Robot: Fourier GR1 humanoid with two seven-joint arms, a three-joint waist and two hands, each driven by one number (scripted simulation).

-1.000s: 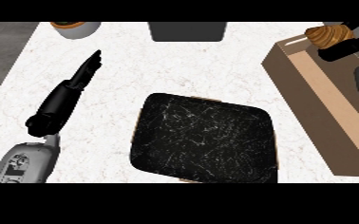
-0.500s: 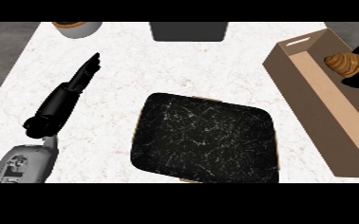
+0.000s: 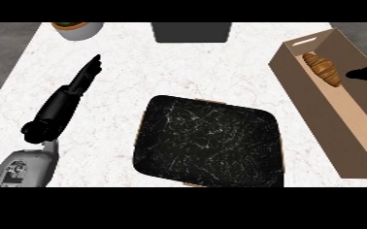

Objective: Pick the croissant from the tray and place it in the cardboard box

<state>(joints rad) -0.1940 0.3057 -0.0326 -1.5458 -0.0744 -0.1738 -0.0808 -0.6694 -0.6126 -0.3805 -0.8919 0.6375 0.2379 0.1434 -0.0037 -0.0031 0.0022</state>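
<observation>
The golden-brown croissant (image 3: 323, 68) lies inside the long cardboard box (image 3: 309, 107) at the counter's right, near the box's far end. The black marbled tray (image 3: 208, 143) sits in the middle foreground with nothing on it. Only a small black tip of my right hand (image 3: 356, 73) shows at the right edge, just right of the croissant and apart from it. My left hand (image 3: 80, 81) rests open on the counter at the left, fingers straight and pointing away, well clear of the tray.
A grey pot with a plant (image 3: 77, 28) stands at the far left corner. A dark grey container (image 3: 191, 31) stands at the far edge, centre. White marble counter lies between tray and box.
The right hand held the croissant over the box's far end, then let it go into the box and drew back to the right edge. The left hand stayed still.
</observation>
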